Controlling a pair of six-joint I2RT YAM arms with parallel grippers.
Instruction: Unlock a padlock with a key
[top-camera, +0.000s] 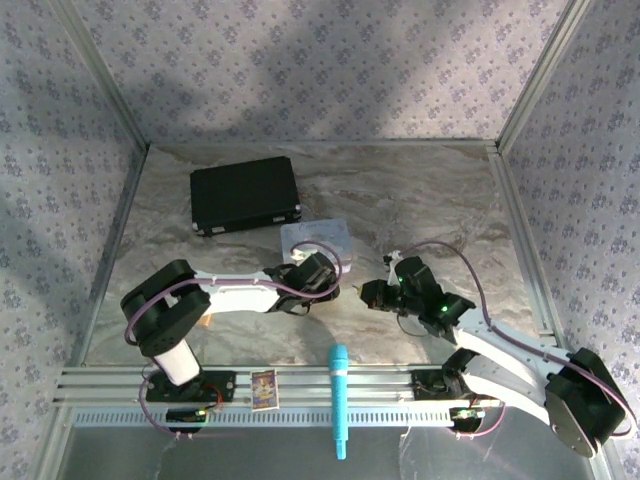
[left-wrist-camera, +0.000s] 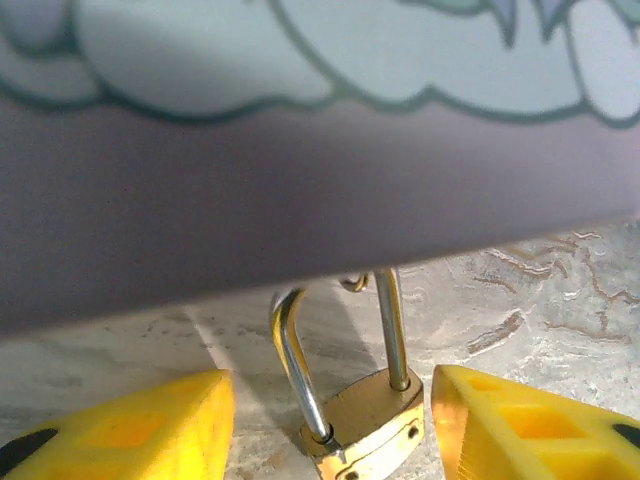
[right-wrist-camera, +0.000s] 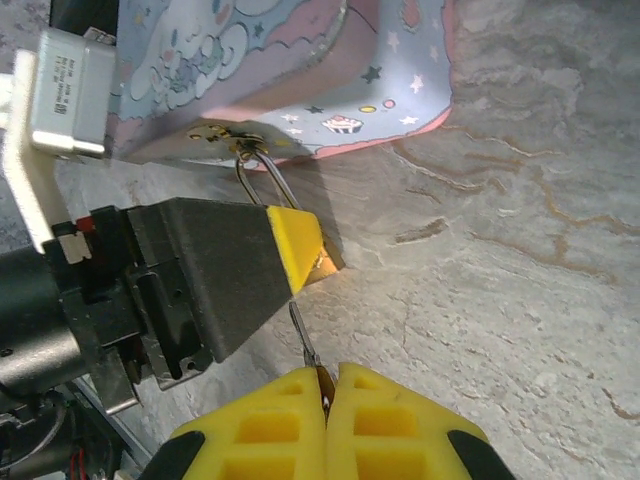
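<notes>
1. The padlock is not yet unlocked. At the bottom centre of the left wrist view, both legs of its silvery shackle run down into the brass body. The shackle hangs through a small hasp on the pastel tin, which fills the upper half of that frame.
2. The left gripper straddles the padlock body with its jaws partly open. One yellow tip sits at lower left and one at lower right, each with a sliver of counter between it and the brass. I judge that it is about to steady the lock and does not yet grip it.
3. The right gripper, at the bottom centre of the right wrist view, has its jaws pressed together on the key. The thin silvery blade points up-frame towards the lock.
4. What is left, as I judge it, is to seat the key in the keyway, turn it, and free the shackle.
5. The keyhole is hidden. In the right wrist view a dark finger of the left gripper covers most of the brass body, so I cannot tell whether the key's tip touches the lock.
6. In the top view, lock and key are too small to make out between the two grippers at mid-frame.
</notes>
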